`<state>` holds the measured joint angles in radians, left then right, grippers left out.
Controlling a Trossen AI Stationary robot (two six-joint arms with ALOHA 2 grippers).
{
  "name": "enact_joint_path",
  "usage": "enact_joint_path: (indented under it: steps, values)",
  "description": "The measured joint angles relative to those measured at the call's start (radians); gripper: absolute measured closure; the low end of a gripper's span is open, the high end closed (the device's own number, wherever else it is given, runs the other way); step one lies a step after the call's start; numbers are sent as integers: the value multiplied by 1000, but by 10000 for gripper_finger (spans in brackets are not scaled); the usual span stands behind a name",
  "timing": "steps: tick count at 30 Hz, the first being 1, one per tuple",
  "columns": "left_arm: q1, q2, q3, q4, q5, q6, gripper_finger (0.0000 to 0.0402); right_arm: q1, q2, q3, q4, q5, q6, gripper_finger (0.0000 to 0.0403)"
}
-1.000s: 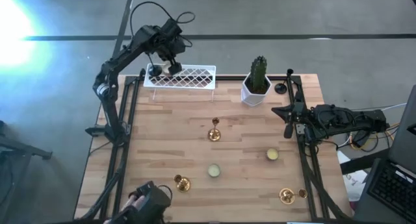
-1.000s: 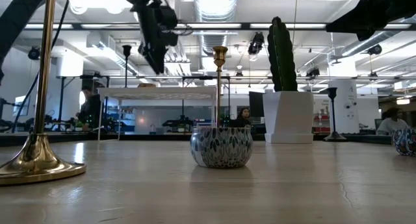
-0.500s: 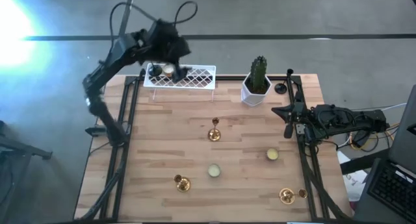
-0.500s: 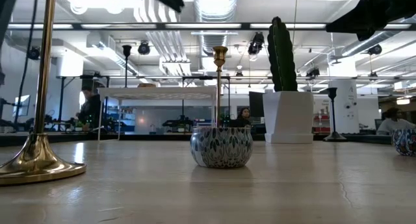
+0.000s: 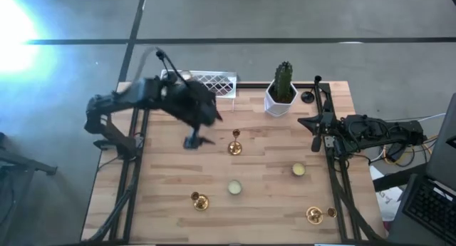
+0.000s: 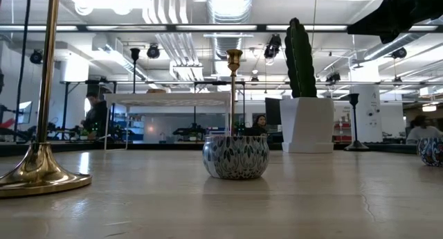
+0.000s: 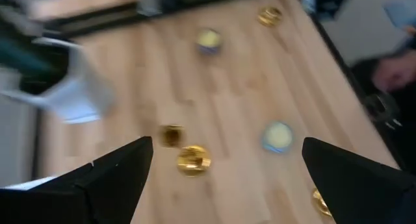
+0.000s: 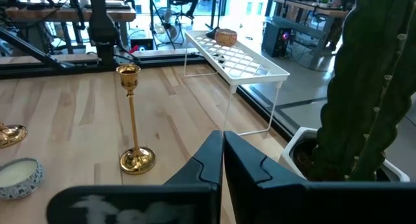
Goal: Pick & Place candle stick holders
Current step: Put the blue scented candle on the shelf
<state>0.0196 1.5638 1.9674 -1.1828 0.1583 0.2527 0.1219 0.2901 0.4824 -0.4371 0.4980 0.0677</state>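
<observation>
Wooden table [image 5: 271, 167], left hand [image 5: 194, 141] released overhead, absent low, right hand [image 8: 222, 160] clenched.

The wooden table [image 5: 256, 175] carries candle stick holders [image 5: 235, 147], lattice tray [image 5: 214, 83] and cactus pot [image 5: 280, 102].

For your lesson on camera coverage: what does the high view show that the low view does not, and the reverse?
Only the high view shows the left gripper, open above the table, and the upright gold holder near the right corner. Only the low view shows the blue leaf pattern on the middle cup and people in the room behind. Both show the cactus pot, white tray and central upright gold holder.
</observation>
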Motion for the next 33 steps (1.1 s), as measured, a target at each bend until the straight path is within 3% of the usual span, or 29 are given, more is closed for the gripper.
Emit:
enact_joint_path:
  steps: [8, 15, 26, 33]
  values:
    - [-100, 9, -319, 244, 10, -20, 3, 0, 0, 0, 0, 0, 1, 394]
    - [-150, 9, -492, 377, 17, -38, 3, 0, 0, 0, 0, 0, 2, 394]
    - [-201, 9, -603, 564, 22, -97, 3, 0, 0, 0, 0, 0, 1, 394]
    - [-229, 12, -699, 697, 88, -112, 3, 0, 0, 0, 0, 0, 2, 394]
